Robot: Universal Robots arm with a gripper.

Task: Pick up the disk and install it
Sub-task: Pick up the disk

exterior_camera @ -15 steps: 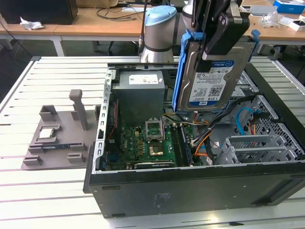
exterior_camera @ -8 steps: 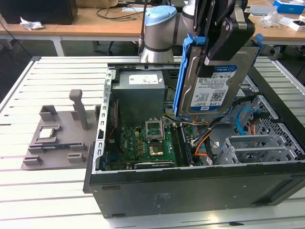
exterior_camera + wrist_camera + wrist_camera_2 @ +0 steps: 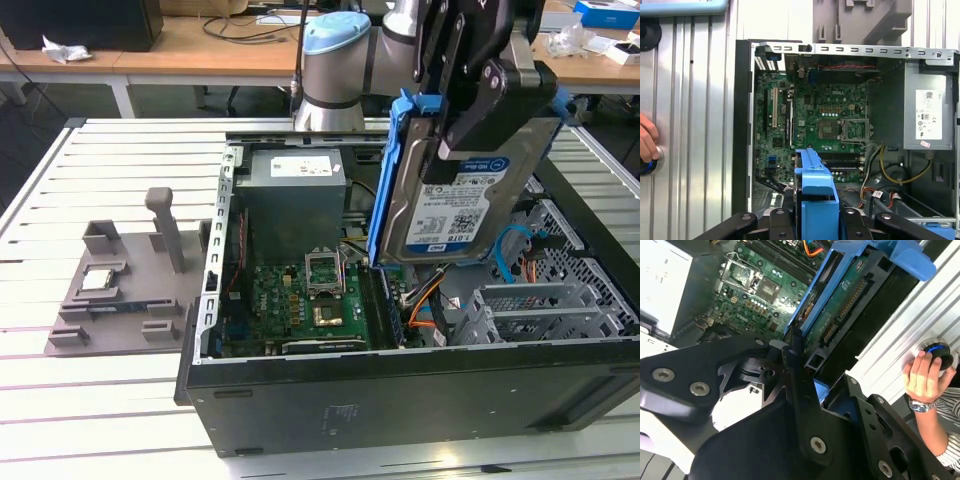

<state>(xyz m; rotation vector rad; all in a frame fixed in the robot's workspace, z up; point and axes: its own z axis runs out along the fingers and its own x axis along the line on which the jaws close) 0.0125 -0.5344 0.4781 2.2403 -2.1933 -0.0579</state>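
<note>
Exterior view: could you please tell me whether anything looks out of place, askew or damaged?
Nothing looks damaged or spilled. The silver-grey hard drive in its blue plastic carrier is not seated: the black pincer holds it on edge above the open black computer case. The metal processor socket on the green motherboard stands open.

I work in a robotics lab: slatted aluminium worktop (image 3: 120, 150), opened computer case (image 3: 400, 400), cable-strewn desks (image 3: 200, 60) at twelve o'clock.
</note>
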